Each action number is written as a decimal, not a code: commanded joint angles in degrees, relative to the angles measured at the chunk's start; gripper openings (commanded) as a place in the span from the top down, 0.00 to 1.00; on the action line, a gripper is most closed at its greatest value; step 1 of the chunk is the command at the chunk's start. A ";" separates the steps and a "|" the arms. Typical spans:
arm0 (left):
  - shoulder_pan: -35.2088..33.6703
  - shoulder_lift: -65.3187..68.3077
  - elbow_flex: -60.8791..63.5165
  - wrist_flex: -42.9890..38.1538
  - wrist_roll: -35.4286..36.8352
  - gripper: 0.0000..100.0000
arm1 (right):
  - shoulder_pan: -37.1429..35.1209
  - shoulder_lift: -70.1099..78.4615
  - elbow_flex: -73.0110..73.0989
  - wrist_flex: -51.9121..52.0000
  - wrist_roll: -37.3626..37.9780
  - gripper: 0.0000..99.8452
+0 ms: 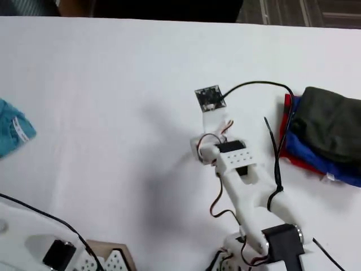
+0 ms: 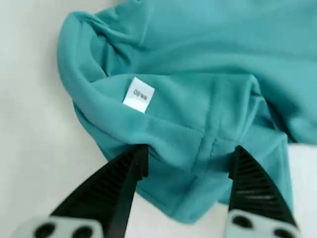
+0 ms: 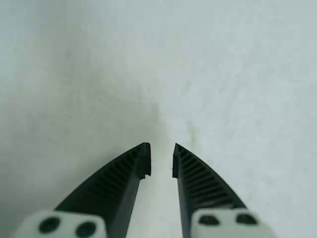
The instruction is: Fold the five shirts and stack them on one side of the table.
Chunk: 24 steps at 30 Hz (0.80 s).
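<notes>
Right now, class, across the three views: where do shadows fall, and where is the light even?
High view: a soft grey shadow lies on the table beside the right arm. Left wrist view: the teal shirt holds dark creases in its folds. Right wrist view: the table is dimmer on one side, with no hard shadow.

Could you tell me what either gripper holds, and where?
Nothing held: left gripper open astride an edge of the teal shirt; right gripper empty.
</notes>
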 commanded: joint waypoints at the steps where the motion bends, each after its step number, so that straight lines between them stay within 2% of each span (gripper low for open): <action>1: -0.18 5.27 -9.71 1.49 6.24 0.71 | 0.48 -2.42 -0.18 -0.75 -0.35 0.92; 4: -0.09 10.55 -13.67 4.13 11.69 0.71 | 0.48 -2.42 -0.18 -0.75 -0.35 0.92; 7: 0.97 14.59 -16.84 8.70 12.48 0.74 | 0.48 -2.42 -0.18 -0.75 -0.35 0.92; 9: 2.37 16.26 -18.95 12.04 12.31 0.83 | 0.48 -2.42 -0.18 -0.75 -0.35 0.92; 11: 4.13 16.88 -21.67 15.56 12.66 0.97 | 0.48 -2.42 -0.18 -0.75 -0.35 0.92; 12: 5.01 16.88 -23.08 17.49 12.66 0.99 | 0.48 -2.42 -0.18 -0.75 -0.35 0.92; 13: 6.15 16.70 -24.57 19.52 12.66 0.96 | 0.48 -2.42 -0.18 -0.75 -0.35 0.92; 16: 10.02 16.70 -31.52 25.32 12.66 0.98 | 0.48 -2.42 -0.18 -0.84 -0.35 0.92; 20: 13.89 15.03 -37.14 25.93 12.75 0.97 | 0.48 -2.42 -0.18 -0.84 -0.62 0.92; 24: 18.20 9.32 -34.07 26.02 13.27 0.97 | 0.84 -2.42 -0.18 -0.92 -0.62 0.92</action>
